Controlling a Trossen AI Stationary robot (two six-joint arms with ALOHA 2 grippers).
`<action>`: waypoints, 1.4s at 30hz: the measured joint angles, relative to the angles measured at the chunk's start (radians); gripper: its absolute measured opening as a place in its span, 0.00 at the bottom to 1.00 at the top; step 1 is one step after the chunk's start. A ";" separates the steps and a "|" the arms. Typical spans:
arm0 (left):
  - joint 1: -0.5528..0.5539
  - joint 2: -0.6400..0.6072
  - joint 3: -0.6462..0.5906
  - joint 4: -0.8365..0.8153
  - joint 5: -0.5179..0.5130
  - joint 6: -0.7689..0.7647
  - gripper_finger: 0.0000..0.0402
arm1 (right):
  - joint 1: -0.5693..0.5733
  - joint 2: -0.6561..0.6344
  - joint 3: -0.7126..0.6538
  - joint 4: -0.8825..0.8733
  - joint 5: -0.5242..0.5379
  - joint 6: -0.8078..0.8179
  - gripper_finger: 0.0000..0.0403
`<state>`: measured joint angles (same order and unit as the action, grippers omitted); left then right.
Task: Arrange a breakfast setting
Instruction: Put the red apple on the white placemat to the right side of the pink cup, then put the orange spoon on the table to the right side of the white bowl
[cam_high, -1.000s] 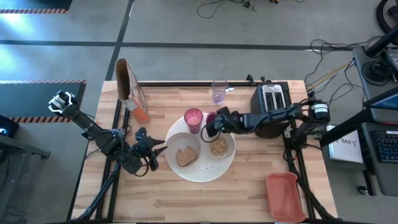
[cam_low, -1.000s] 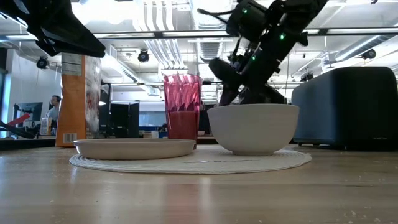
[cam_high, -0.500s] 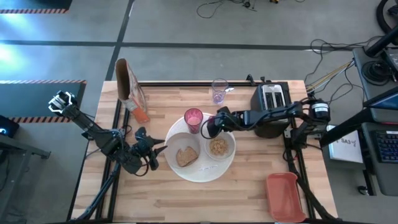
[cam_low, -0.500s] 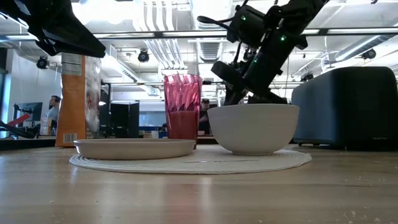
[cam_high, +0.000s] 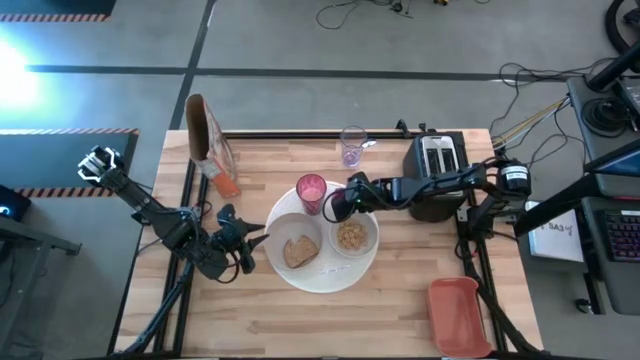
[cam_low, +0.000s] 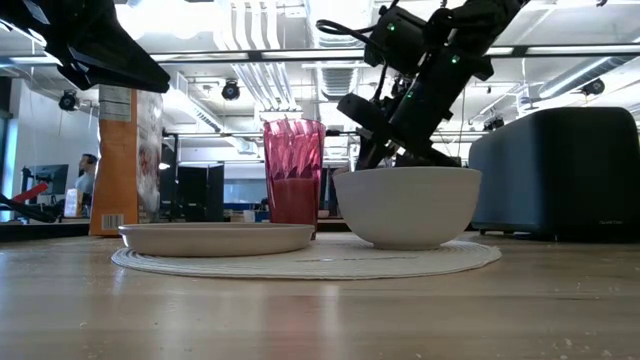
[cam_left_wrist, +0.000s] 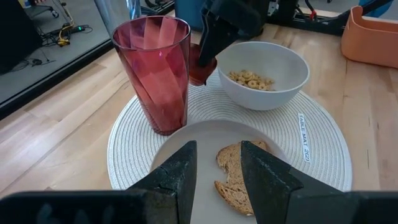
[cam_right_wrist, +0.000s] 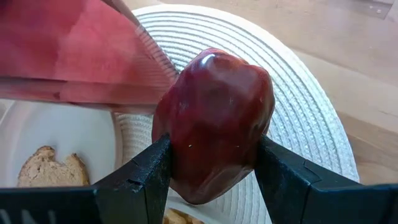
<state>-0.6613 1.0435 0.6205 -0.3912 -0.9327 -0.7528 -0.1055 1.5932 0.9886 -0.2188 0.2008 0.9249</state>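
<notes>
A round white woven mat (cam_high: 322, 281) carries a small white plate (cam_high: 287, 228) with toast (cam_high: 299, 250), a white bowl (cam_high: 352, 236) of cereal (cam_left_wrist: 249, 79) and a pink cup (cam_high: 311, 190). My right gripper (cam_high: 336, 208) is between cup and bowl, shut on a small red fruit (cam_right_wrist: 214, 118), which also shows in the left wrist view (cam_left_wrist: 200, 65). My left gripper (cam_left_wrist: 217, 162) hovers open just left of the plate, with nothing between its fingers. A clear purplish glass (cam_high: 352, 145) stands at the far edge. My right gripper pinches the fruit's two opposite sides (cam_right_wrist: 177, 155) between its two fingers (cam_right_wrist: 144, 171). The fingers slant down from the table's right side. The fruit is low over the mat between cup and bowl; whether its underside touches the mat I cannot tell.
A black toaster (cam_high: 438, 160) stands at the far right. A partly orange cereal box (cam_high: 205, 130) is at the far left. An orange tray (cam_high: 458, 315) lies at the near right corner. Bare wood lies along the near edge.
My right gripper has turned at the wrist and tipped a little while staying between cup and bowl, the red fruit still in its fingers. My left arm has kept still.
</notes>
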 joint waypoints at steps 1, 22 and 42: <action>0.000 0.000 0.000 0.000 0.000 0.000 0.27 | 0.000 0.000 0.000 0.000 0.000 0.000 0.46; 0.000 0.000 0.000 0.001 0.000 -0.001 0.27 | 0.000 0.000 0.000 0.015 0.001 -0.017 0.57; 0.000 0.000 0.000 0.001 0.008 -0.008 0.27 | -0.029 -0.079 0.000 0.004 -0.026 -0.053 0.58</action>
<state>-0.6613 1.0439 0.6205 -0.3904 -0.9249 -0.7606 -0.1343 1.5137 0.9886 -0.2146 0.1749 0.8715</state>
